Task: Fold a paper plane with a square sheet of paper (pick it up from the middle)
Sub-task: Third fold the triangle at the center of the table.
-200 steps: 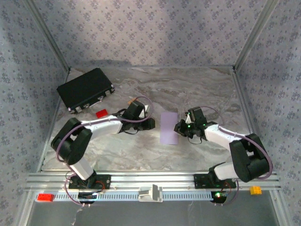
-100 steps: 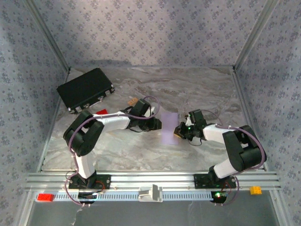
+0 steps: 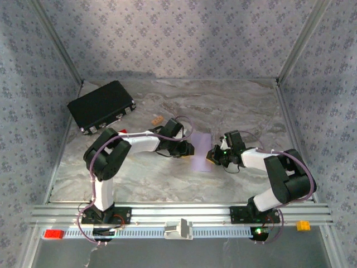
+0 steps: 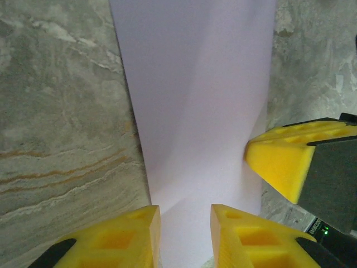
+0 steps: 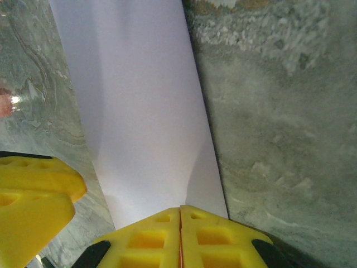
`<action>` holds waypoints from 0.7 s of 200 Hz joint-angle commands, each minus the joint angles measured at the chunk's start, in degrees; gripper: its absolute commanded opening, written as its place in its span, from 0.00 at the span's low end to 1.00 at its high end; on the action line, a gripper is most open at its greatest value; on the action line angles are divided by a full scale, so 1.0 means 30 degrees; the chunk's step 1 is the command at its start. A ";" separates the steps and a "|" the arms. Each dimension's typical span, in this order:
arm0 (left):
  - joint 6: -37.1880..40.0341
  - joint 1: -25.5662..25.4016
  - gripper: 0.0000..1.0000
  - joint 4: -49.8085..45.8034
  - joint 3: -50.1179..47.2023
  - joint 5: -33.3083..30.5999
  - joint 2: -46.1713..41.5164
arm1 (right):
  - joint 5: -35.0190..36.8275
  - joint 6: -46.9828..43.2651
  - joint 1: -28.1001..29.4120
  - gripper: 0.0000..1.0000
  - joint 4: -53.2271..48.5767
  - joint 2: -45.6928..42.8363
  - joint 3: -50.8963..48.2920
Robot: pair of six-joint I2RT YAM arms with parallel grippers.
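1. Thin pale lilac sheet of paper [image 3: 201,152] lies mid-scene on the grey marbled tabletop [image 3: 234,106], betw. the two arms. Its outline is a narrow rectangle, long axis near–far.
2. Left wrist view: the sheet looks flat on the tabletop, w/ a faint lengthwise band of shading. Can't tell if that is a crease.
3. Left arm [image 3: 139,142] reaches in from the left, its tip at the sheet's left edge.
4. Left fingers [image 4: 131,237], yellow, stand apart w/ a narrow gap. Lilac paper shows in the gap and nothing is clamped.
5. Right arm [image 3: 254,157] reaches in from the right, its tip at the sheet's right edge, opp. the left arm.
6. Right fingers [image 5: 217,234], yellow, are pressed together w/ only a hairline seam betw. them. They sit right at the sheet's edge. Can't tell if the edge is pinched.
7. Left wrist view also shows a right finger tip touching or overlapping the sheet's far-side edge.
8. Black rectangular case [image 3: 101,106] sits far left, well apart from the sheet.
9. Small tan block [image 3: 158,119] sits just beyond the left arm. Small red block [image 3: 120,132] is nr the case, partly hidden by the arm.
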 commanded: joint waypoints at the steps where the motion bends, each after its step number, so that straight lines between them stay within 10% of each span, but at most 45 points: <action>1: -0.0132 -0.0123 0.29 -0.0641 0.0485 0.0144 0.0336 | 0.0515 0.0272 0.0015 0.09 -0.1192 0.0288 -0.0590; 140: 0.0015 -0.0278 0.29 -0.1481 0.1057 0.0015 0.1054 | 0.0495 0.0391 0.0030 0.08 -0.1181 0.0241 -0.0620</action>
